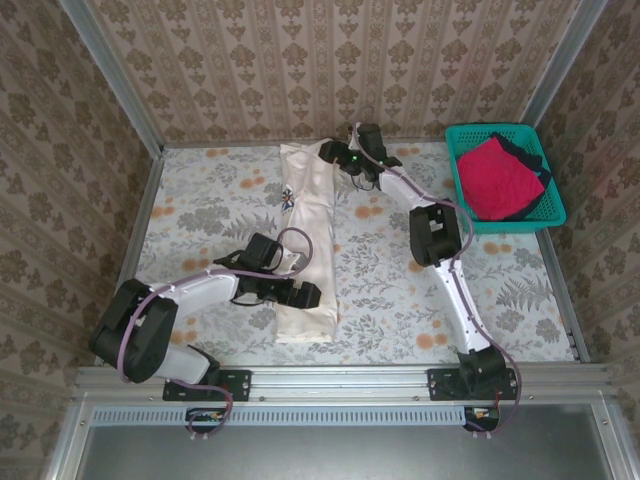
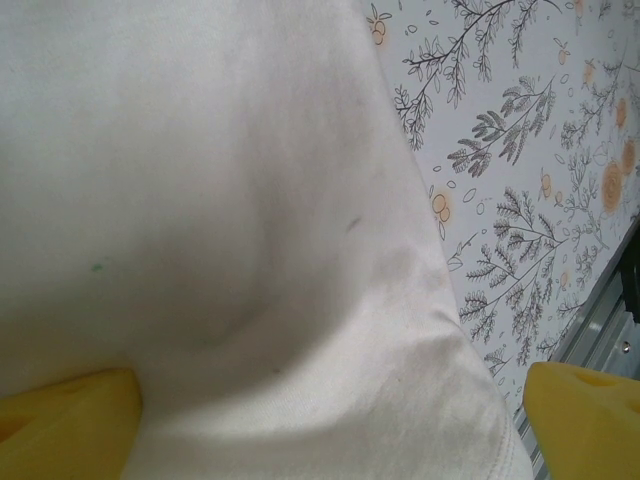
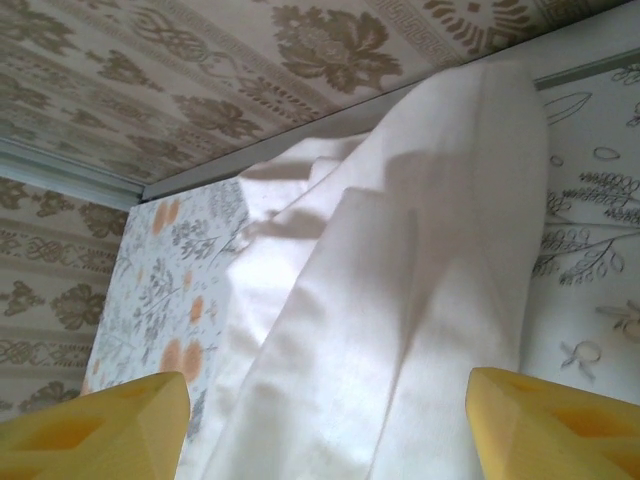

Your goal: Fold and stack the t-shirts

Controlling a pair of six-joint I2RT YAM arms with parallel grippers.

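From above, the cream shirt (image 1: 308, 240) lies folded into a long strip down the middle of the table (image 1: 200, 210), probably so that it can be folded crosswise next. The left gripper (image 1: 303, 294) sits over its near end and the right gripper (image 1: 333, 153) over its far end. The red shirt (image 1: 497, 180) and dark shirt (image 1: 522, 150) wait in the basket (image 1: 553, 215).

On the left wrist, the fingers (image 2: 70, 420) stand wide apart over the cloth, gripping nothing.

On the right wrist, the fingers (image 3: 100, 425) are likewise spread, with the cloth lying loose beneath them.
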